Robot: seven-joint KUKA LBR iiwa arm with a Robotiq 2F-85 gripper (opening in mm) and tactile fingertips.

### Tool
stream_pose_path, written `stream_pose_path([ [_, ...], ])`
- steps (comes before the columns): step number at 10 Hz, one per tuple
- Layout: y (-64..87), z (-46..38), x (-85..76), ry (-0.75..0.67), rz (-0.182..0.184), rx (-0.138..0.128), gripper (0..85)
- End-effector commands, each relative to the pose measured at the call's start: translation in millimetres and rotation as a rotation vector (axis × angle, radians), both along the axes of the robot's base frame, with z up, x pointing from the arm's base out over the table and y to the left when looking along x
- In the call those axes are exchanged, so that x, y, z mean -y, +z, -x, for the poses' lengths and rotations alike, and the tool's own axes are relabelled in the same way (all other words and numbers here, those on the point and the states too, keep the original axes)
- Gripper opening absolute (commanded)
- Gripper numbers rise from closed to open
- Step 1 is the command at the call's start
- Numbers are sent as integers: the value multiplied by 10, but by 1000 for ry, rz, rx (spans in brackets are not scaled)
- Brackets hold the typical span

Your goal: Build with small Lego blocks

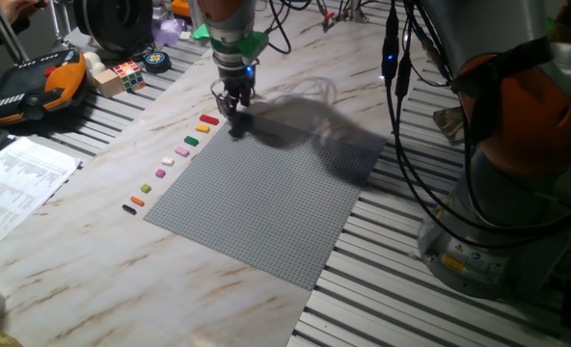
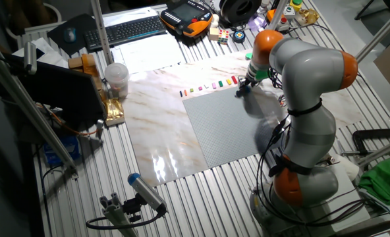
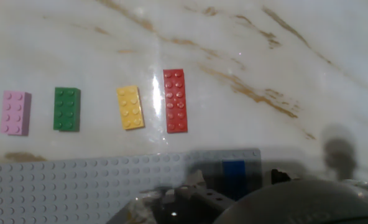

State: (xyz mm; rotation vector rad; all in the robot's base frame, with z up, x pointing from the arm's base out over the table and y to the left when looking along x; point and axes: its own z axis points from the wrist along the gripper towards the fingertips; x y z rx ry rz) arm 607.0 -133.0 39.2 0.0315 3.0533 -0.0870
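My gripper sits low over the far corner of the grey baseplate, and I cannot tell whether its fingers are apart or closed. In the hand view a blue brick lies on that corner of the plate, partly hidden by the hand. Beside the plate's edge, the red brick, yellow brick, green brick and pink brick lie in a row on the marble tabletop, apart from each other.
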Motion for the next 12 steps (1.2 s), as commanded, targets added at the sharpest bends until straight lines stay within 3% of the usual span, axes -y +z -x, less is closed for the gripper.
stream_pose_path([
  [1, 36, -71, -32, -1, -5, -6, 543],
  [3, 63, -223, -86, -1, -14, -3, 497],
  [7, -9, -404, -276, -5, -22, 16, 490],
  [12, -84, -512, -320, 28, -46, 27, 460],
])
